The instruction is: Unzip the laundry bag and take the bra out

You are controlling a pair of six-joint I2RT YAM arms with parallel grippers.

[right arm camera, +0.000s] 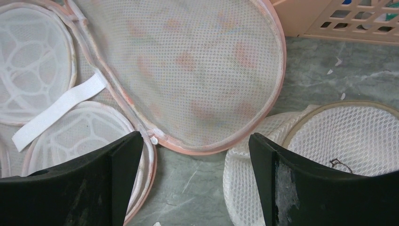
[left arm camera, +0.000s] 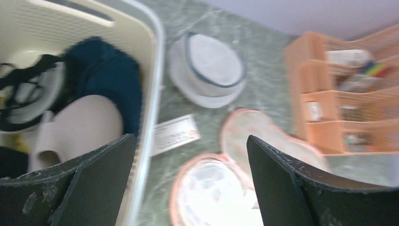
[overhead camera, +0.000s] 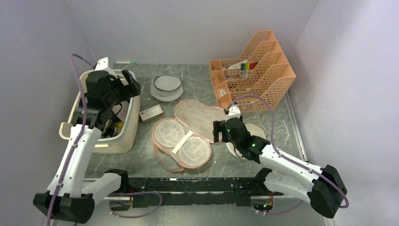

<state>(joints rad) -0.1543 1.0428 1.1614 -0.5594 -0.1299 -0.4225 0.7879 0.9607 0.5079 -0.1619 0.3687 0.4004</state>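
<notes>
The laundry bag (overhead camera: 200,117) lies unzipped and spread flat on the table. Its peach floral half is at the back and its inner half (overhead camera: 181,141), with two white mesh cups and a white strap, is in front. A taupe padded bra cup (left arm camera: 89,122) lies inside the cream basket (overhead camera: 131,129) beside dark clothes. My left gripper (overhead camera: 129,84) hangs open and empty over the basket's right rim (left arm camera: 188,141). My right gripper (overhead camera: 217,132) is open and empty just above the table at the bag's right edge (right arm camera: 195,136). The bag's mesh half (right arm camera: 188,61) is to its left.
A round white mesh bag (overhead camera: 165,87) sits behind the laundry bag. A small white box (overhead camera: 151,113) lies beside the basket. An orange file organiser (overhead camera: 254,70) stands at the back right. A white mesh disc (right arm camera: 348,141) lies under my right gripper's right finger.
</notes>
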